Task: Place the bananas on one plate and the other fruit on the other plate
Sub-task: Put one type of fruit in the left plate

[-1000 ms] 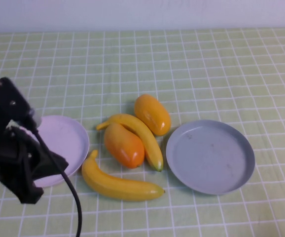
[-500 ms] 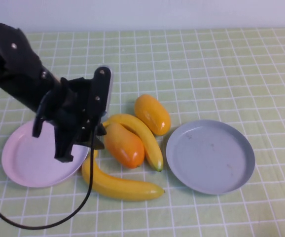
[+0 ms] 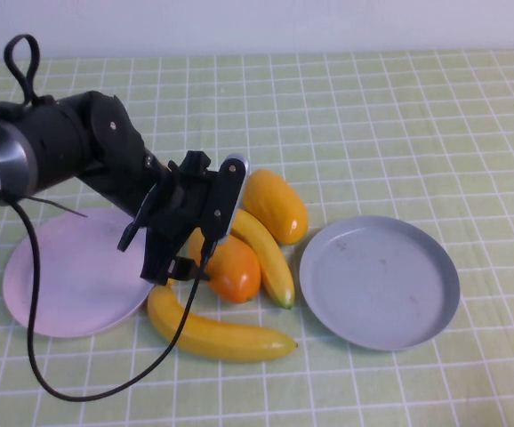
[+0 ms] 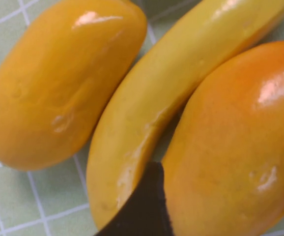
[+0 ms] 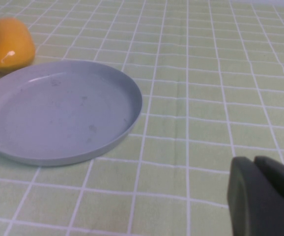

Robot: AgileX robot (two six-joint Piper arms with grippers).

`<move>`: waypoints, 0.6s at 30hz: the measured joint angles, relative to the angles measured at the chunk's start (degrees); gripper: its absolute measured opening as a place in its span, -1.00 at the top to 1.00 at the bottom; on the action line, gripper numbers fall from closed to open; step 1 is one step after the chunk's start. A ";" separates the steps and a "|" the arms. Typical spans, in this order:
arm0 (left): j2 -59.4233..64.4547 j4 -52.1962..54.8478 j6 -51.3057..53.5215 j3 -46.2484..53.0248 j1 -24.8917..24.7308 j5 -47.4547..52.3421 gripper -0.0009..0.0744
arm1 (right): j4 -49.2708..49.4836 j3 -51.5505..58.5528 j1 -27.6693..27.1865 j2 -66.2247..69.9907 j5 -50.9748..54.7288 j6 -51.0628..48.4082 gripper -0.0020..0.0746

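Observation:
My left gripper (image 3: 186,261) is open and low over the near orange mango (image 3: 236,269), at its left end. In the left wrist view one dark finger (image 4: 144,209) sits in the gap between that mango (image 4: 235,142) and a banana (image 4: 156,103); the other finger is out of view. The far mango (image 3: 277,206) lies beyond the banana (image 3: 266,255). The second banana (image 3: 217,334) lies nearest me. The pink plate (image 3: 61,285) and the grey-blue plate (image 3: 379,281) hold nothing. My right gripper (image 5: 254,164) is shut and empty, low over the cloth near the grey-blue plate (image 5: 58,118); the high view does not show it.
A green checked cloth (image 3: 399,124) covers the table. My left arm (image 3: 70,156) and its black cable (image 3: 35,338) cross over the pink plate. A white wall runs along the far edge.
My left arm has swung from the near left corner, across the pink plate, to the fruit pile and come down onto the near mango. The fruit and plates have not moved.

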 joint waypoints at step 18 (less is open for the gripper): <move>5.31 -2.91 4.44 0.00 -0.03 -1.37 -0.71 | 0.00 0.00 0.00 0.00 -0.09 0.00 0.99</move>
